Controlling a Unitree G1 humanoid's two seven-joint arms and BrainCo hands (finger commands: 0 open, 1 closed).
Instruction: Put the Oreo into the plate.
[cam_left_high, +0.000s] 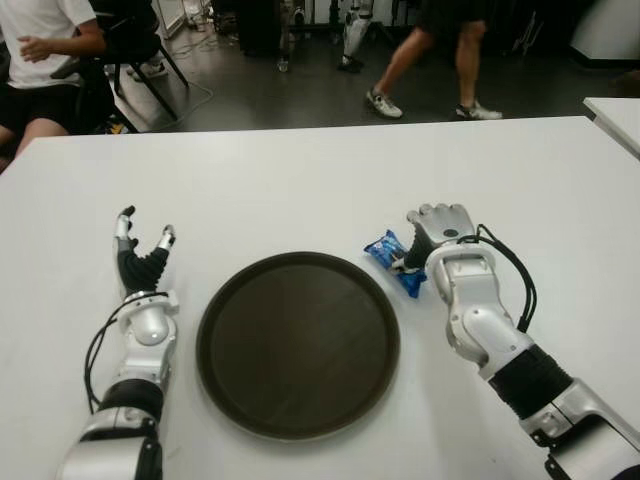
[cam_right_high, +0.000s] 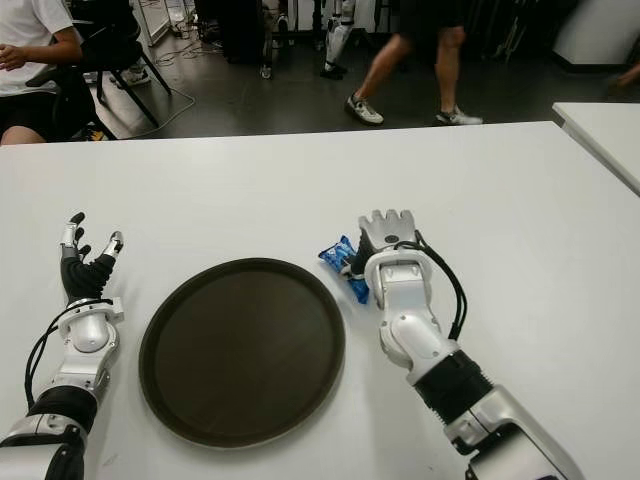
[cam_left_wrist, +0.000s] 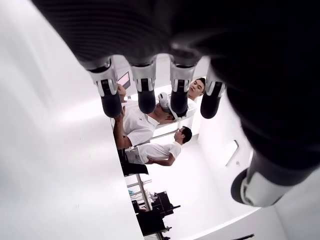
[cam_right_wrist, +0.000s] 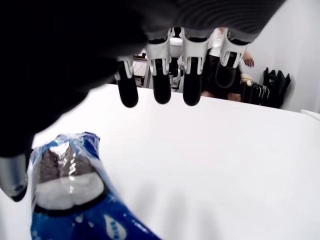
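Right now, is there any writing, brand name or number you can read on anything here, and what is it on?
None can be read.
Blue Oreo packet beside the right hand: a cookie picture shows, but any lettering is too blurred to read.
Brown plate, white table, left hand: no text visible.

Flat white rectangular table (cam_left_high: 300, 180), round dark brown shallow plate (cam_left_high: 298, 345) lying on it at table centre toward 6 o'clock, blue crinkled plastic Oreo packet (cam_left_high: 394, 262) flat on the tabletop just beside the plate rim at 2 o'clock.
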